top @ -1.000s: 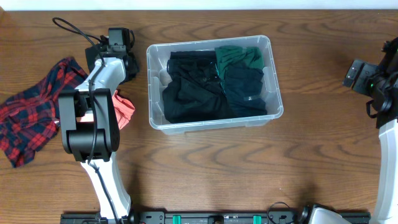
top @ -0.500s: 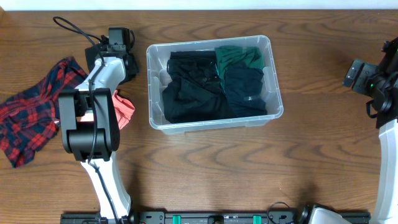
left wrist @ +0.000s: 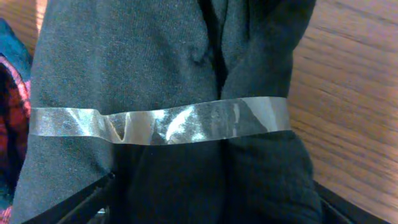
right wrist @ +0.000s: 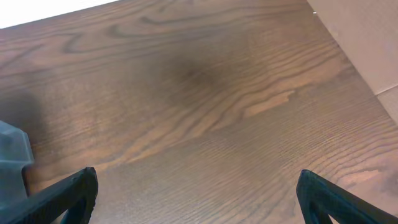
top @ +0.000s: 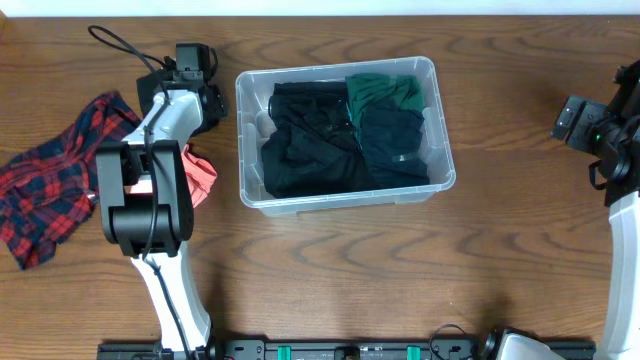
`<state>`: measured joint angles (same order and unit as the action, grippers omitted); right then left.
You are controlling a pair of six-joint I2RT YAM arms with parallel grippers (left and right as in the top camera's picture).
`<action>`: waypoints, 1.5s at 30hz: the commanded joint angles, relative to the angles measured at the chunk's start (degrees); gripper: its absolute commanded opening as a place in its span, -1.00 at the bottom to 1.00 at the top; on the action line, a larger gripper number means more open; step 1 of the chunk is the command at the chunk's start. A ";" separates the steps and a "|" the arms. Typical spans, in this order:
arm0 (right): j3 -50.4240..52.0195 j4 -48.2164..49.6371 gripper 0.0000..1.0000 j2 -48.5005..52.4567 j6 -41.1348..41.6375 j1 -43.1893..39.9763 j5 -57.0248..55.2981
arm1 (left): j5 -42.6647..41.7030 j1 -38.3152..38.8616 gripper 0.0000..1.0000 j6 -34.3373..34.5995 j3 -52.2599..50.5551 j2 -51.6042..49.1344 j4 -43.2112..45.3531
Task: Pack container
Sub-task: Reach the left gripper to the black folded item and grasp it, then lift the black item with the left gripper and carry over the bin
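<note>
At the near side of the wooden table (top: 400, 280), the left arm (top: 150, 200) stands on its base and stretches toward the far left. To its left a red-and-navy plaid shirt (top: 55, 185) lies crumpled. A coral cloth (top: 203, 175) shows just beside the arm's right flank, partly under it.

Mid-table, a little right of that arm, sits the container (top: 345, 203), upright and open-topped, with its long side running across the table. It is filled with folded clothes: black garments (top: 310, 145) at the left and middle, a dark navy piece (top: 395, 145) at the right, and a green one (top: 380, 92) in the far right corner.

Farther back, off the container's far left corner, the left gripper (left wrist: 214, 199) hangs with its fingers (left wrist: 74, 208) spread wide on either side of a dark grey bundled garment (left wrist: 168, 62). A band of clear tape (left wrist: 161, 124) binds the bundle. Whether the fingers press the cloth is hard to judge from this close.

At the right edge, well apart from the container, the right gripper (right wrist: 196, 199) is fully spread above bare wood, holding nothing.
</note>
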<state>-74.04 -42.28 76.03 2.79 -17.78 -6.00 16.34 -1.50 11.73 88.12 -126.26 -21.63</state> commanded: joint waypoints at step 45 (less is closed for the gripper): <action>-0.07 0.00 0.98 0.11 0.37 -0.15 0.00 | -26.29 8.63 -0.88 7.10 1.38 37.94 -25.73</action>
<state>-74.04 -42.28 76.03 2.79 -17.78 -6.00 -8.01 4.82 16.97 89.12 -88.66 -47.75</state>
